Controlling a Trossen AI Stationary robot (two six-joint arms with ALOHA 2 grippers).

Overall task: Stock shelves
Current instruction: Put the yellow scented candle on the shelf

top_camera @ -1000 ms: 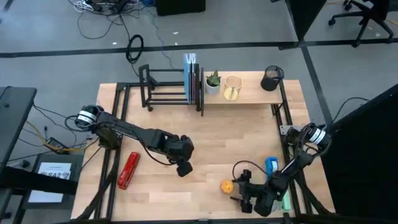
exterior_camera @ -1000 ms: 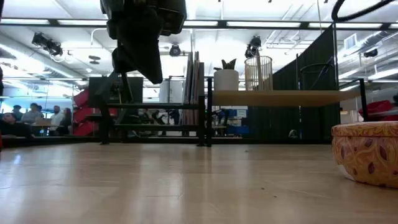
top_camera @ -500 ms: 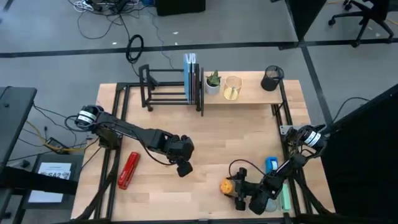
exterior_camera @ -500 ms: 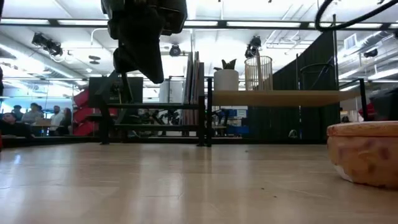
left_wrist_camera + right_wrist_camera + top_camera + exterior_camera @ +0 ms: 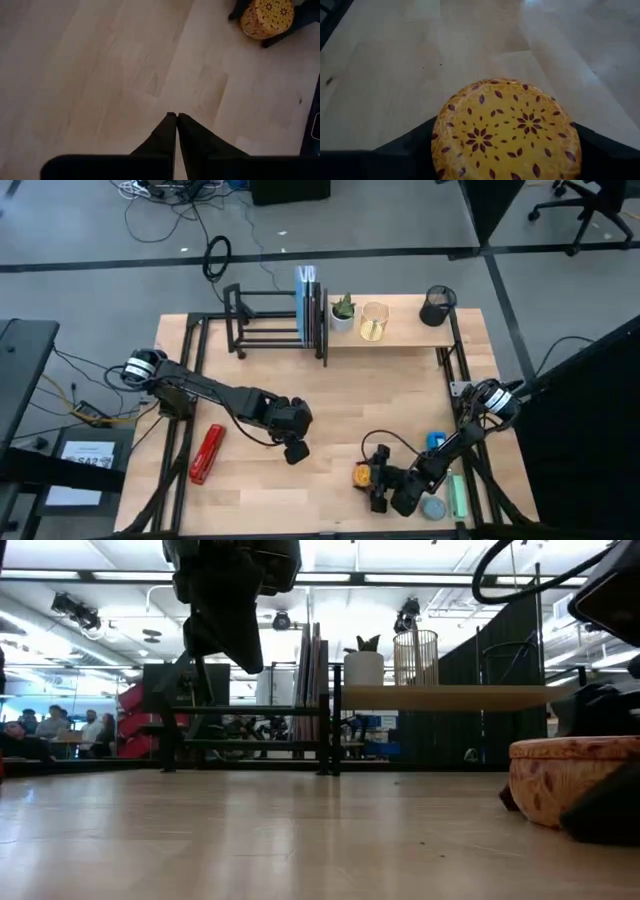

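From above, the black rack (image 5: 270,320) and the wooden shelf (image 5: 400,330) stand side by side at the table's far edge; the right gripper (image 5: 372,478) straddles a yellow patterned tin (image 5: 363,476) near the front, its fingers spread on either side. At table height, the tin (image 5: 570,780) sits on the tabletop (image 5: 300,840). Past the left wrist, the left gripper (image 5: 175,116) hangs over bare wood, fingers pressed together. Past the right wrist, the tin (image 5: 505,130) lies between the dark fingers.
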